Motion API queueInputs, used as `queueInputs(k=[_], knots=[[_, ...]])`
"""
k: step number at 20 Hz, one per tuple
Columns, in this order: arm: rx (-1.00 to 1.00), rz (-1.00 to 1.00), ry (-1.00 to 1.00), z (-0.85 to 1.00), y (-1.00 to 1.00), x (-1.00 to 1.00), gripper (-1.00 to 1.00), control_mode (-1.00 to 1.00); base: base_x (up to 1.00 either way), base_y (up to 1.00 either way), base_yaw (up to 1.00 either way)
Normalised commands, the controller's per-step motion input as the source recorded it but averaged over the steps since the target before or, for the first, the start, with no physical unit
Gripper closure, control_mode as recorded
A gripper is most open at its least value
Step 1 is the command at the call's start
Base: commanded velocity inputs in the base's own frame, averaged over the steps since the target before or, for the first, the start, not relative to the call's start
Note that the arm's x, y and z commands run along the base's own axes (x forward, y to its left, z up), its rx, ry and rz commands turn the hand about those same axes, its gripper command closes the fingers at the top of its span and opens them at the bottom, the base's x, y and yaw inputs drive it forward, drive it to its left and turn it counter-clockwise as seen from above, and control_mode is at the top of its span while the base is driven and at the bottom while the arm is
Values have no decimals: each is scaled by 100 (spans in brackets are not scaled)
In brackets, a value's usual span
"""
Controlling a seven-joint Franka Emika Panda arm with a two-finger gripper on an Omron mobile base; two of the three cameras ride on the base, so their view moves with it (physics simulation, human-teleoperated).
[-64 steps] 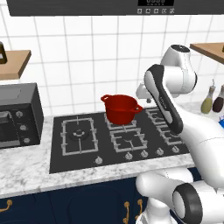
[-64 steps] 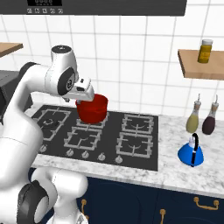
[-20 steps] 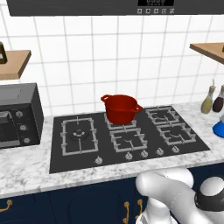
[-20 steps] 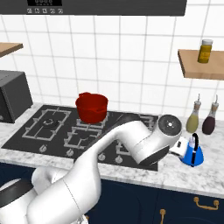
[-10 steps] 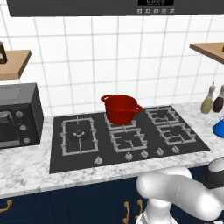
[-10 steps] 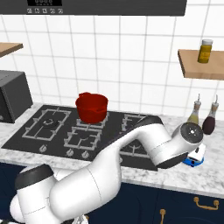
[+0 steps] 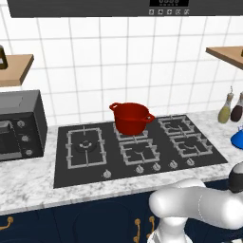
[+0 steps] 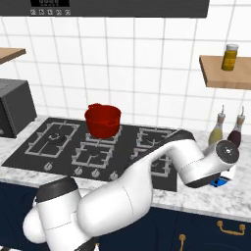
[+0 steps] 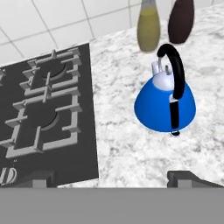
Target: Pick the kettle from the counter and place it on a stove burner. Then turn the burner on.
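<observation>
The bright-blue kettle (image 9: 164, 105) with its black arched handle stands upright on the speckled marble counter (image 9: 118, 144), to the right of the stove (image 9: 43, 118). In the hand view my gripper (image 9: 113, 181) is open, its dark fingertips (image 9: 188, 178) set wide apart, and the kettle sits ahead of them, nearer the right tip, untouched. In the left base view the kettle (image 7: 237, 137) peeks in at the right edge. My wrist covers most of the kettle (image 8: 220, 182) in the right base view.
A red two-handled pot (image 8: 103, 120) sits on a back burner. Two bottles (image 9: 148, 24) (image 9: 181, 19) stand against the tiled wall just behind the kettle. Knobs (image 7: 155, 167) line the stove's front edge. A microwave (image 7: 19, 123) is at the far left, a shelf with a jar (image 8: 229, 57) above right.
The arm has swung from over the stove far to the right and down, reaching over the kettle and covering most of it in the right base view. The kettle and pot have not moved.
</observation>
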Motion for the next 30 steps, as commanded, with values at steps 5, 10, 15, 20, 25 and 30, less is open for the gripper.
queueInputs(k=[5, 10, 15, 20, 25, 30], knots=[[0, 3, 0, -18, -17, 23, -100, -100, 0, 0, 0], [0, 0, 0, -7, -28, 21, -100, -100, 0, 0, 0], [0, 0, 0, -22, -15, 30, -100, -100, 0, 0, 0], [0, 0, 0, -20, -19, 23, -100, -100, 0, 0, 0], [0, 0, 0, -11, -18, 21, -100, -100, 0, 0, 0], [0, 0, 0, -13, -17, 25, -100, -100, 0, 0, 0]])
